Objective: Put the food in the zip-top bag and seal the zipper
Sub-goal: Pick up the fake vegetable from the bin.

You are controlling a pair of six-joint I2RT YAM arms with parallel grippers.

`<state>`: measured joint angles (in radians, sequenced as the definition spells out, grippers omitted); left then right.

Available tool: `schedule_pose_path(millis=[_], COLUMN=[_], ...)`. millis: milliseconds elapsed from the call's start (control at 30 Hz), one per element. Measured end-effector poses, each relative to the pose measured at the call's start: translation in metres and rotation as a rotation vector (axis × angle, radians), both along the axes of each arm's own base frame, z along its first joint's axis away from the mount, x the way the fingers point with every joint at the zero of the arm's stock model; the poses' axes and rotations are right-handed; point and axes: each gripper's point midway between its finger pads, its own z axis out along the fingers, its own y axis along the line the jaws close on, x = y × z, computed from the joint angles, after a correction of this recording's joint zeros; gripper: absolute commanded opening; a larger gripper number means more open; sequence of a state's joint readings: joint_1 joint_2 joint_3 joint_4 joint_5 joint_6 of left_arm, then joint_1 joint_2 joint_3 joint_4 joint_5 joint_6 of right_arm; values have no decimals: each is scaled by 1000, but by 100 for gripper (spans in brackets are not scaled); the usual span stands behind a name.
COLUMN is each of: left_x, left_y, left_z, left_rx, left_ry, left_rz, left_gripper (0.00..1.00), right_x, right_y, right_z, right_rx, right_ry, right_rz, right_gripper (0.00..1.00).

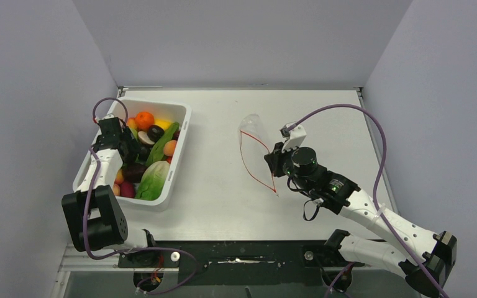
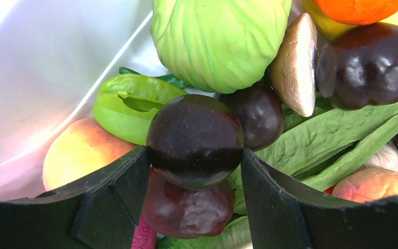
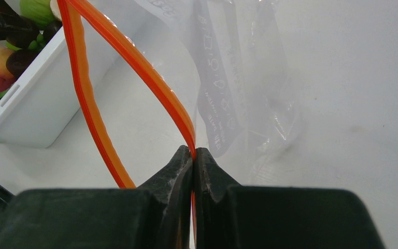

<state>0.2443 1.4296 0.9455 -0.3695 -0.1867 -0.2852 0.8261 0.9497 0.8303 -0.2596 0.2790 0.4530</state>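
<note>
Right gripper (image 3: 193, 151) pinches zipper (image 3: 134, 62); bag (image 3: 238, 78) mouth faces left.

We see a glossy dark plum (image 2: 194, 140), a clear crinkly plastic bag (image 3: 238, 78) and a smooth white plastic bin (image 2: 41, 67).

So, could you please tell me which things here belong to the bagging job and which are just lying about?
Part of the job: food, including the dark plum in the left gripper; zip-top bag; its zipper, pinched by the right gripper.
Just lying about: white bin holding the food; table; purple cables.
</note>
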Motion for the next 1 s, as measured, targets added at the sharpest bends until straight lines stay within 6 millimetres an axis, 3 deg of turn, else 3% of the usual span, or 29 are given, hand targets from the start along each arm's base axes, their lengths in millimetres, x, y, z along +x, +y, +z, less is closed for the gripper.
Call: schedule_pose_path(millis=[200,600,1000], left_x=[0,-7,-16], left_y=[-2,-19,-74], left_z=[5,61,112], left_rx=[-10,-36,-181], left_ry=[-17,-183,-352], left_rz=[1,3,-197], left_gripper=[47,41,39], right_x=[-1,2,12], right_y=[0,5,11], right_z=[-2,-15,-24], right_rx=[2,-1,40], right_ry=[5,55,132], right_rz=[2,-13,-100], right_gripper=[0,0,0])
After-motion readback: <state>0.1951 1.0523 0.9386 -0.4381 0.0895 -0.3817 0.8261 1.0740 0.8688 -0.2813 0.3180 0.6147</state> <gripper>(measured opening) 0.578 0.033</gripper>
